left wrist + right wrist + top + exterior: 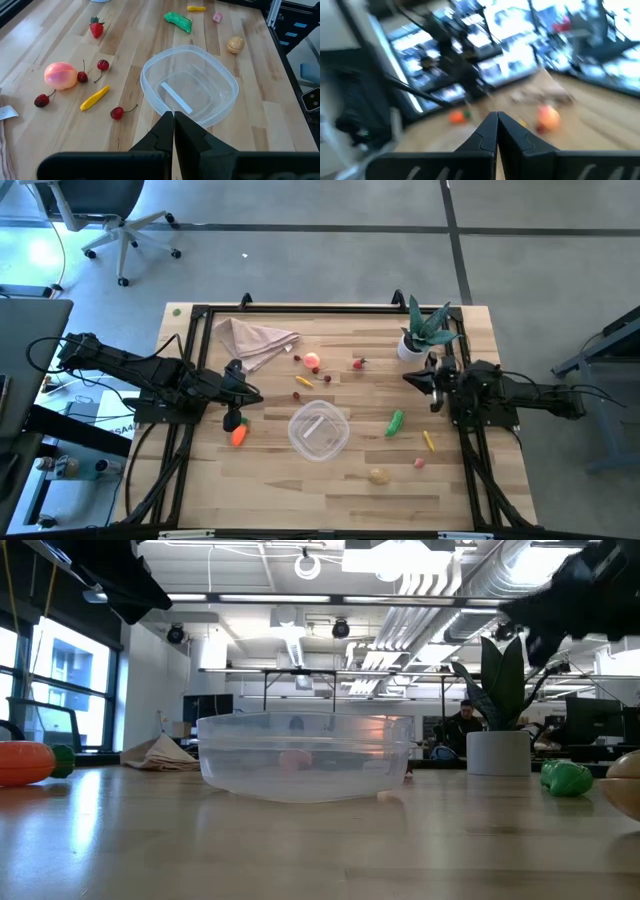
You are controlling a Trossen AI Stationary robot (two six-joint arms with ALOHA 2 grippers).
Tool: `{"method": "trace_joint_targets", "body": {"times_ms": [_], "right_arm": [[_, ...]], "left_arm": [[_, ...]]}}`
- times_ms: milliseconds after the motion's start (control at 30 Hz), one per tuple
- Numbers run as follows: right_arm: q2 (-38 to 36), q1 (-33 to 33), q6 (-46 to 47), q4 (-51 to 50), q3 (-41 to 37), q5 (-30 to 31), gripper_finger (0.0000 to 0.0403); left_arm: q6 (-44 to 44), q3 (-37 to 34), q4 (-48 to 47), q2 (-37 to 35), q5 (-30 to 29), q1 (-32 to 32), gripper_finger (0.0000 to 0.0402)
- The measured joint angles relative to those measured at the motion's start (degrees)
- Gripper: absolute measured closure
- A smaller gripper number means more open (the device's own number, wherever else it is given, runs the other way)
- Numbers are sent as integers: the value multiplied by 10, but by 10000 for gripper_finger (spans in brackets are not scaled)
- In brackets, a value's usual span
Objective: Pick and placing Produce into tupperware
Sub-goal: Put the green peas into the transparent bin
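left gripper (173, 120) pressed together, empty | right gripper (497, 120) pressed together, empty | tupperware (319, 430) holds no produce | risk: light tub skids if nudged; round cherries (117, 113) roll from pinch

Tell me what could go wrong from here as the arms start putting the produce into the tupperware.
The tupperware is light, clear and empty, so a bump from the shut left gripper beside it could slide it. The cherries are tiny and round, so they might roll away from closing fingers. The plant stands right by the shut right gripper and could tip if that arm swings.
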Motion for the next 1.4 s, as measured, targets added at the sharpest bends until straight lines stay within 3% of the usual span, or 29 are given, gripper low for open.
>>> {"method": "trace_joint_targets", "body": {"times_ms": [167, 367, 500, 767, 900, 1033, 1200, 1400], "right_arm": [[2, 0, -50, -11, 86, -44, 385], [52, 0, -63, -179, 219, 1, 341], [120, 0, -28, -267, 279, -3, 314], [271, 0, 143, -337, 373, -28, 302], [337, 0, 222, -426, 434, -24, 302], [395, 0, 299, -514, 497, 0, 302], [460, 2, 366, -614, 579, 13, 302], [521, 58, 464, -703, 623, 68, 302]], "left_arm": [[0, 0, 0, 0, 0, 0, 396], [28, 0, 0, 0, 0, 0, 396], [58, 0, 2, -13, 0, 0, 396], [67, 0, -17, -76, 1, 0, 396], [67, 0, -27, -97, 29, 0, 396], [59, 0, -31, -102, 63, 0, 396], [57, 0, -31, -101, 66, 0, 396], [58, 0, -30, -101, 66, 0, 396]]}}
